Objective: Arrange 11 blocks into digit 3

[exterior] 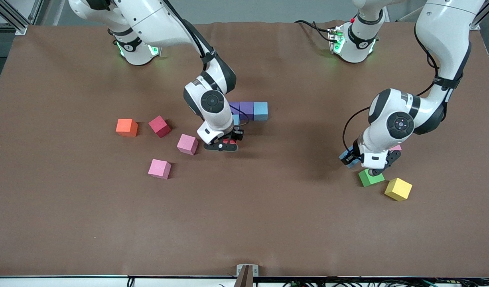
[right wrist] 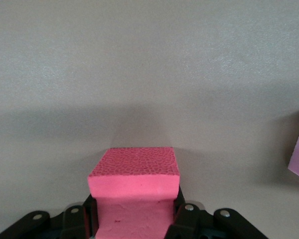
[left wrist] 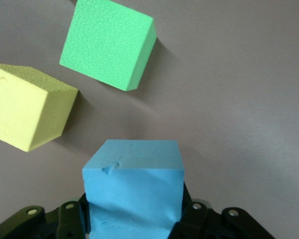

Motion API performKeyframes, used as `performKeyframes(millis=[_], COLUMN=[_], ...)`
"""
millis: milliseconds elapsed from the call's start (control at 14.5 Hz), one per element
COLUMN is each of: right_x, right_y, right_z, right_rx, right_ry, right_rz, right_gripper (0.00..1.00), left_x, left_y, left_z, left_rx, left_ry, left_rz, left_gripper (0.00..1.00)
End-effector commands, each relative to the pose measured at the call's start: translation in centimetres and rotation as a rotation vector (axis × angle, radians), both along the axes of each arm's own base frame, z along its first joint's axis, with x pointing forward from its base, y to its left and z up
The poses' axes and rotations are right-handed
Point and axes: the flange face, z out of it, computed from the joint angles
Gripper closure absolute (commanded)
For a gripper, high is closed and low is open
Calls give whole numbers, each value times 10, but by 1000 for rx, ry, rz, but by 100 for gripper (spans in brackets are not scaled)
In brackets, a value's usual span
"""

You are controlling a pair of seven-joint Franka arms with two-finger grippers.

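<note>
Brown matte table covering (exterior: 69, 223) is lying flat across nearly the whole front view, faintly creased near its upper edge. Grey floor is showing along the top, with aluminium frame struts (exterior: 13, 18) standing at one upper corner. A small metal bracket (exterior: 246, 273) is sitting at the table's near edge

The green cube (exterior: 371, 177) and yellow cube (exterior: 398, 189) crowd the tabletop just beside the left gripper (exterior: 358, 159).

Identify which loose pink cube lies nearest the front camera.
The pink cube lowest in the front view; the other loose pink cube sits farther back, closer to the right claw.
</note>
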Motion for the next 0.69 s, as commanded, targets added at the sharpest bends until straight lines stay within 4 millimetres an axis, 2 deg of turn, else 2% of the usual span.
performKeyframes(millis=[0, 138, 414, 622], right_x=[0, -3, -7, -8], right_y=[8, 11, 14, 14], right_z=[-7, -7, -8, -7], right_rx=[-4, -4, -10, -11], right_ry=[-6, -6, 1, 2], right_rz=[21, 29, 33, 34], right_gripper=[99, 99, 99, 99], left_x=[7, 7, 13, 19], left_y=[-15, -19, -41, -45], left_z=[9, 11, 12, 13], left_rx=[1, 5, -10, -20], left_ry=[-11, -17, -26, -33], left_rz=[16, 42, 76, 82], left_gripper=[59, 59, 59, 59])
